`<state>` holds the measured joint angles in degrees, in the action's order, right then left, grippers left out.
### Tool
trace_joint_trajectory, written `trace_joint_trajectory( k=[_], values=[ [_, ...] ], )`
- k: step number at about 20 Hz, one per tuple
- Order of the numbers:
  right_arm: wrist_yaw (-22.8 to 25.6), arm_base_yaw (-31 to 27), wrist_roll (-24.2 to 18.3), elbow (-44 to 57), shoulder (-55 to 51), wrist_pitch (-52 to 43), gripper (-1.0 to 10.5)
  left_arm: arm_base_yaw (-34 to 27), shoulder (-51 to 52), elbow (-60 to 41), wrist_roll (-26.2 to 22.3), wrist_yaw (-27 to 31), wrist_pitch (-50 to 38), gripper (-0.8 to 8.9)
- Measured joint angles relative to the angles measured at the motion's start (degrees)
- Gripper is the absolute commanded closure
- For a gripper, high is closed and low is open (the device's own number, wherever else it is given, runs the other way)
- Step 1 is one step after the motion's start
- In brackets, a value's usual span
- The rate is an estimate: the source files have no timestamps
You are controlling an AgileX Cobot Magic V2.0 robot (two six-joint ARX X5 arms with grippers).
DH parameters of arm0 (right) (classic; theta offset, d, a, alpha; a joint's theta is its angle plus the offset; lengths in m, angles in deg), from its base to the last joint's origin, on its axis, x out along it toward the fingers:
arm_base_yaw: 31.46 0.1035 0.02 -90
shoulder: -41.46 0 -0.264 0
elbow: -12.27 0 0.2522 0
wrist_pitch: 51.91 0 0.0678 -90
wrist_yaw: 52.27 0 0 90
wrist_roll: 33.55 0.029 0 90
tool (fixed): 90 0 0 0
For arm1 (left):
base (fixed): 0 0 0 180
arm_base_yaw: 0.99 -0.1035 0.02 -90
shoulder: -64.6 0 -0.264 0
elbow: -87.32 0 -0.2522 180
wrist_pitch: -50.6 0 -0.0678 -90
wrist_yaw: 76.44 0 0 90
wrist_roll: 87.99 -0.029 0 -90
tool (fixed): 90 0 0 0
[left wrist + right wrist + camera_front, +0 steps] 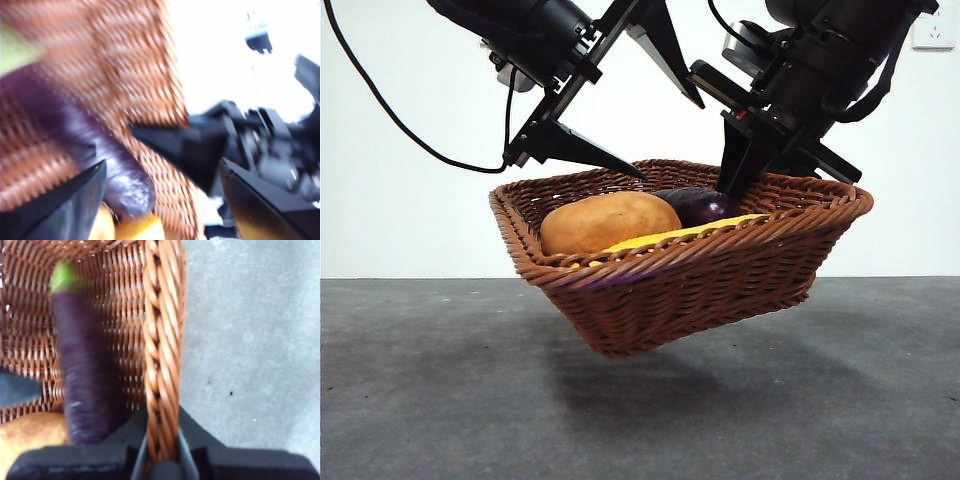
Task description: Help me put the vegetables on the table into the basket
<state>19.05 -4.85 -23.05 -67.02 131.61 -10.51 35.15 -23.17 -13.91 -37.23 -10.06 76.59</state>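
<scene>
Three vegetables are lying inside the basket (700, 275), which is hanging clear of the table (440, 400) in the front view, tilted, with its shadow falling on the grey surface below; nearest the camera the woven front wall is hiding most of the contents; just over the braided rim the yellow cob (685, 233) is showing as a thin strip, the orange-brown potato (608, 221) is bulging up beside it, and the dark purple eggplant (705, 205) is lying behind them, toward the far side.

Further back, both arms are reaching down from above; the right gripper (162, 452) is clamping its jaws on the basket's braided rim, one jaw inside and one outside, as the right wrist view is showing plainly, with the eggplant (87, 380) lying just inside that wall and bare table (250, 340) beyond it; the left gripper (165, 195) is hovering over the opposite side with its jaws standing apart, holding nothing that I can make out, though its own view is blurred.

Judging by this, the loading step is looking finished, since nothing is lying on the visible table; what is in hand is carrying the filled basket; the next move is probably calling for a level, slow lowering, because the tilt could be letting the potato roll toward the low side.
</scene>
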Motion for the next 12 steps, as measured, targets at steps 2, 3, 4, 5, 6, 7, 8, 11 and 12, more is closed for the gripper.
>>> trace_joint_trajectory(
  k=[2,3,4,5,6,7,8,11,12],
  values=[
    [0.0,-0.1,-0.4,0.0,0.0,0.4,9.6,0.0,0.2,0.0,-2.3,-1.7,0.2,4.32],
    [0.0,-0.1,-0.7,0.0,0.0,0.6,9.6,0.0,0.8,0.0,-3.8,-1.7,1.1,4.32],
    [0.0,0.0,-0.7,0.0,0.0,0.6,9.6,0.0,2.1,0.0,-5.5,-1.7,2.4,4.32],
    [0.0,0.0,-0.7,0.0,0.0,0.5,9.6,0.0,4.0,0.0,-7.5,-1.8,3.9,4.33],
    [0.0,-0.1,-0.6,0.0,0.0,0.4,9.6,-0.3,6.2,0.0,-9.8,-2.1,5.9,4.33],
    [0.0,-0.1,-0.5,0.0,0.0,0.3,9.6,-0.7,8.5,0.0,-12.3,-2.1,8.6,4.34],
    [0.1,-0.1,-0.3,0.0,0.0,0.3,9.6,-1.1,11.0,0.0,-15.0,-2.1,11.4,4.37],
    [0.1,-0.4,0.8,0.0,0.0,0.2,9.6,-2.3,20.1,0.0,-24.0,1.2,20.3,6.27],
    [-0.1,-0.8,1.4,0.0,0.0,0.2,9.6,-2.6,23.4,0.0,-26.8,4.2,22.8,8.05]
  ],
)
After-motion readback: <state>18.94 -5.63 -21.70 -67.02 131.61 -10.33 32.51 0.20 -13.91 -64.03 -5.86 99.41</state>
